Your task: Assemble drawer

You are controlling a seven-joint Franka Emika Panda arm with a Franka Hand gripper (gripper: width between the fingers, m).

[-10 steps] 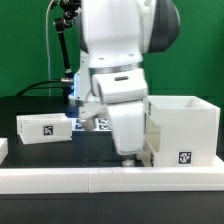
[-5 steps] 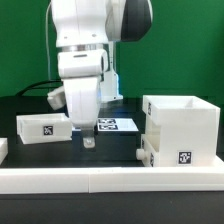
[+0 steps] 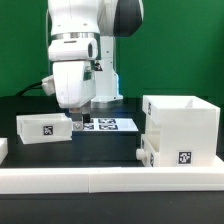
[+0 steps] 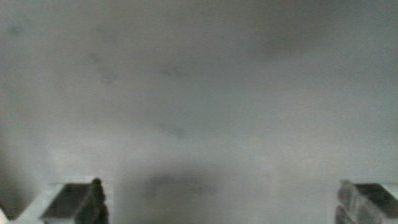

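The drawer's large white casing [image 3: 186, 122] stands at the exterior view's right, with a tag on its front. One small tray [image 3: 146, 156] sits low against the casing's left side, its knob pointing left. The other tray [image 3: 44, 128] lies loose at the exterior view's left, tag facing front. My gripper [image 3: 79, 119] hangs just right of that loose tray, close above the table. In the wrist view my gripper [image 4: 222, 205] is open and empty: the two fingertips [image 4: 75, 200] stand far apart over a blurred grey surface.
The marker board [image 3: 112, 124] lies flat behind and right of my gripper. A long low white border wall [image 3: 100, 180] runs along the front. A small white block [image 3: 3, 150] sits at the far left edge.
My arm has swung from beside the casing toward the exterior view's left and now hangs next to the loose tray. The trays and the casing have not moved.
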